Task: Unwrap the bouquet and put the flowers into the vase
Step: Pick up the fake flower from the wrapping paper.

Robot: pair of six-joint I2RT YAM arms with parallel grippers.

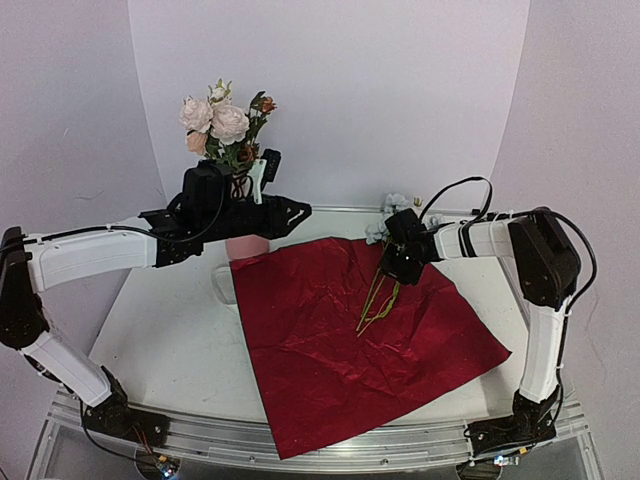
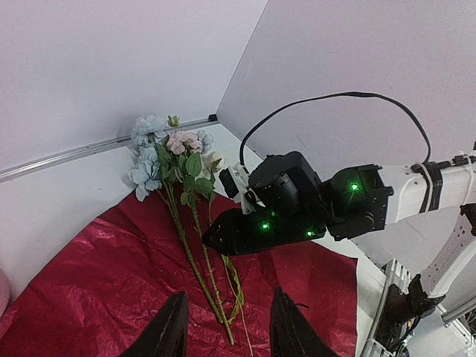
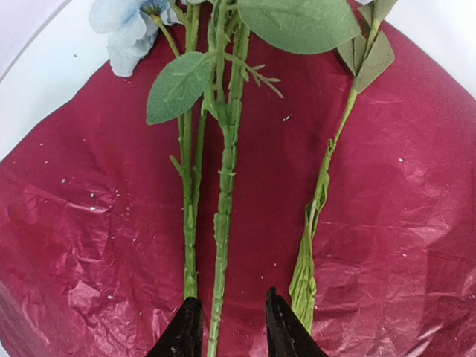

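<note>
Hovering over the flowers on the wrapping paper, my right pincer stood unclenched astride one stem, stems running straight ahead, blooms farthest, my left pincer well away.

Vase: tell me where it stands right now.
In the top view the vase stands left of centre toward the back of the table, mostly hidden behind the left arm, at the far corner of the red wrapping paper.

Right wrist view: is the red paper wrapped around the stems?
No, the red paper lies spread flat under the stems, which rest loose on top of it.
</note>
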